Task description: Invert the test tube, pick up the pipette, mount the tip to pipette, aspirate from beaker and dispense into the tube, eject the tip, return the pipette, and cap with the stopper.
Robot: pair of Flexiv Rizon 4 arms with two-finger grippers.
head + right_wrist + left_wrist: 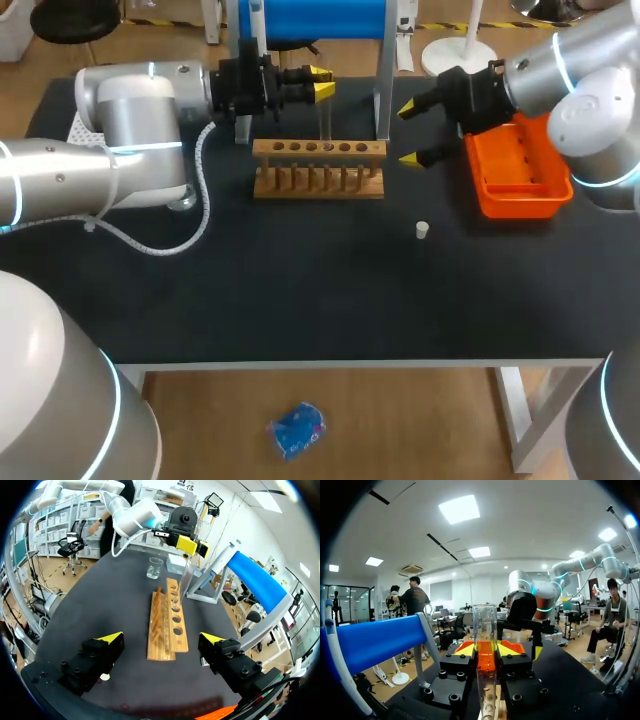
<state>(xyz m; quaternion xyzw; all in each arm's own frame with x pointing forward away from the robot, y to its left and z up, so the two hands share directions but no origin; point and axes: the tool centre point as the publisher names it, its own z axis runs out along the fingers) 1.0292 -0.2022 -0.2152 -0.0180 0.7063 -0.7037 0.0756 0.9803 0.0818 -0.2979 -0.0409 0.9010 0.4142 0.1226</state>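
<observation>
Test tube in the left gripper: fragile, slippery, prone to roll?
Probably fragile and slick: the test tube looks like clear thin glass, pinched by the left gripper across one narrow band, so it may slip or pivot. Being round and smooth, it would likely roll if laid flat; the wooden rack should keep it upright.

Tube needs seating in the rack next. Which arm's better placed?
Left. The left claw is shut on the test tube, upright just above the wooden rack. The right claw is open and empty, off the rack's end by the orange tray.
</observation>
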